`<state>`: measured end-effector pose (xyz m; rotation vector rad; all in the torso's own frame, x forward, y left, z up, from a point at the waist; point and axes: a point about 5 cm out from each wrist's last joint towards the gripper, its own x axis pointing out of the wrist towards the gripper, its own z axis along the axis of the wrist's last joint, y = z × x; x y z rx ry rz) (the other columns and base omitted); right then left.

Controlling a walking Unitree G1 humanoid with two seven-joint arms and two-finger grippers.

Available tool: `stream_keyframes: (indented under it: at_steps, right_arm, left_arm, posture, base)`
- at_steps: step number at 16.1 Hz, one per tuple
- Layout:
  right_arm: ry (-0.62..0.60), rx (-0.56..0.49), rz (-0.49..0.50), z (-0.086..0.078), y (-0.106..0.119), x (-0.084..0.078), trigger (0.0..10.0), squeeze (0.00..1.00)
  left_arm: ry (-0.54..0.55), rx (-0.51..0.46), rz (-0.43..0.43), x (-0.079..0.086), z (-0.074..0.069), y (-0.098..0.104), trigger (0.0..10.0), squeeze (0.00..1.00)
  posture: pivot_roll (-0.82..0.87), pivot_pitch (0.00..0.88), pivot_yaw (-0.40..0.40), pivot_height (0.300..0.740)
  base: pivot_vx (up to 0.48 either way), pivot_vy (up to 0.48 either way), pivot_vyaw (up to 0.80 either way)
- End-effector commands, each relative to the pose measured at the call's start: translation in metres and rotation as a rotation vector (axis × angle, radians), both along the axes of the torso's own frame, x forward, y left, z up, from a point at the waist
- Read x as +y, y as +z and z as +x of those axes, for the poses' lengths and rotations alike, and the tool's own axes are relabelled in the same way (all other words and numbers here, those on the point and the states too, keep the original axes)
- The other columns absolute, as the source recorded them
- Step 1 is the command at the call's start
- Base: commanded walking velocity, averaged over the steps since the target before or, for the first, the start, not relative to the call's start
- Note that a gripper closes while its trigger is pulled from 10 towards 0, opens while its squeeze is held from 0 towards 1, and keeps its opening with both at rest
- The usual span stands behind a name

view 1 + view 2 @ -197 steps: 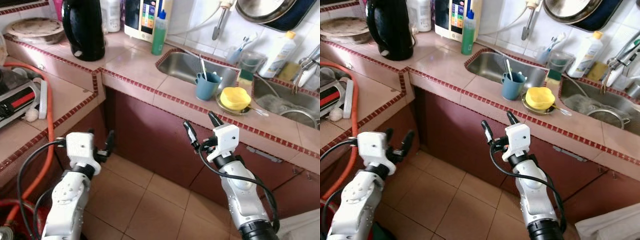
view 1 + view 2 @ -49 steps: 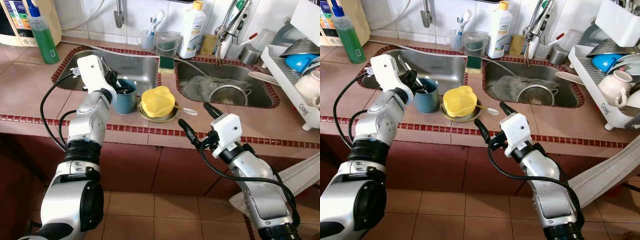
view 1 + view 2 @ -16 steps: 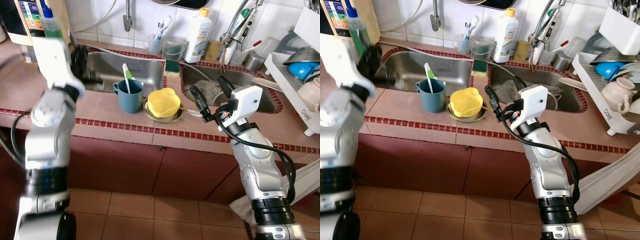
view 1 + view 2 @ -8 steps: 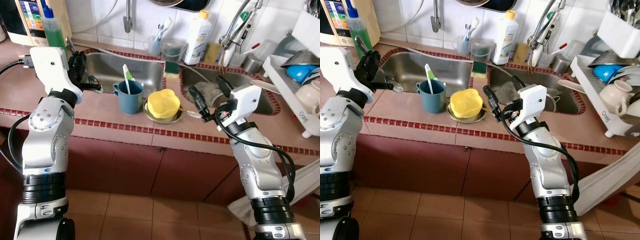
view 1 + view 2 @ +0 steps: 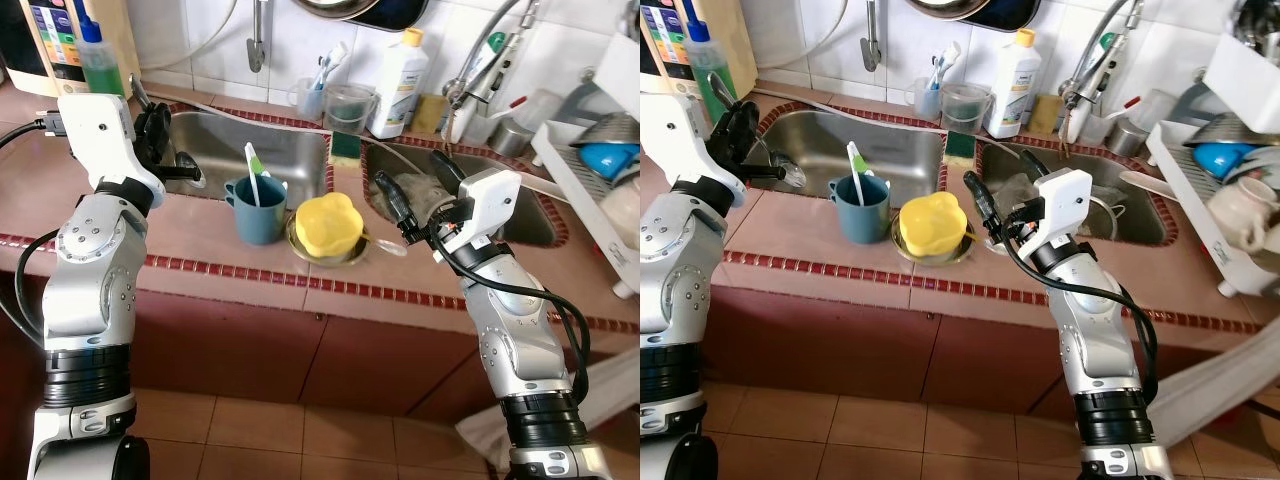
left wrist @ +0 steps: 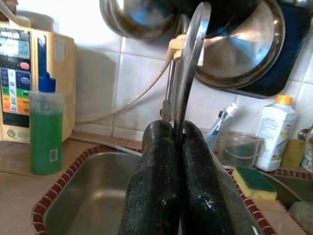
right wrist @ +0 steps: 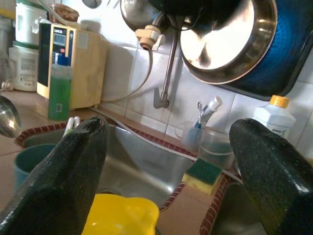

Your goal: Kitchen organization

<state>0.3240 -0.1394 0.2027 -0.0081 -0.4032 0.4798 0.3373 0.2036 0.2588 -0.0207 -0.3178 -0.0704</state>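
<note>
The right claw [image 5: 415, 202] hangs with its fingers apart just right of the yellow bowl [image 5: 331, 224], about where it was half a second ago. The bowl sits on a plate [image 5: 352, 252] on the tabletop [image 5: 200, 238], touching a spoon that sticks out from under it, with the blue mug [image 5: 256, 208] just to its left holding a green-and-white brush [image 5: 253, 166]. Left of the mug, the left claw [image 5: 768, 152] is clamped on a metal spoon [image 5: 781, 172] at the near edge of the left sink [image 5: 280, 152]; three seconds ago it reached at the mug. Beyond the bowl, a sponge [image 5: 345, 147] lies between the sinks.
</note>
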Motion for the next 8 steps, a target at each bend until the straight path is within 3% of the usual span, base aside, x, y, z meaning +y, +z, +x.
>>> stream_keyframes:
  at_steps: [1,8]
  right_arm:
    - [-0.012,0.0,0.004,0.0027,0.0039,-0.0043,10.0,0.0]
    - [-0.009,0.004,0.008,0.0019,0.003,-0.0036,10.0,0.0]
  left_arm:
    - [-0.011,-0.01,-0.005,-0.0037,-0.0005,0.0035,10.0,0.0]
    - [-0.011,-0.008,-0.007,-0.0038,-0.0002,0.0041,10.0,0.0]
  posture:
    - [0.06,0.0,-0.137,0.74]
    - [0.06,0.0,-0.134,0.74]
  base:
    - [0.356,0.0,0.0]
    - [0.351,0.0,0.0]
